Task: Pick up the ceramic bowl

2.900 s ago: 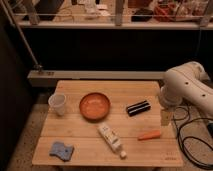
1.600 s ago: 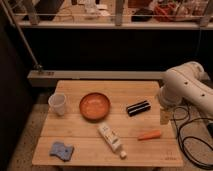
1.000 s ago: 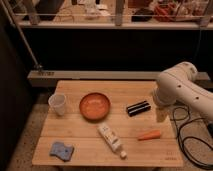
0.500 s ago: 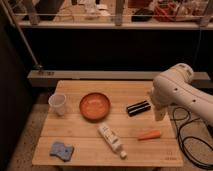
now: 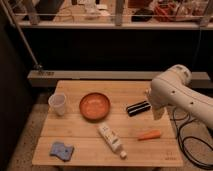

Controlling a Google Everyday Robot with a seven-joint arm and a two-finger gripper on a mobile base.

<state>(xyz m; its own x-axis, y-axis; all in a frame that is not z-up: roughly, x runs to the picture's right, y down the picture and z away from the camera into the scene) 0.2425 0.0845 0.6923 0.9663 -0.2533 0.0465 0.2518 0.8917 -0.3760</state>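
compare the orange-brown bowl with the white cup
The round orange-brown glazed ceramic bowl is wide and shallow; the small translucent white cup is narrow and taller. The bowl is dark-rimmed, the cup pale. Both stand upright on the wooden table. The tool hangs over the table's right side, touching neither.

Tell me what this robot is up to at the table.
The robot's white arm reaches in over the right edge of the wooden table, its hand beside a black bar-shaped item and well apart from the ceramic bowl. The bowl sits untouched near the table's middle, a translucent cup to its left in the view.
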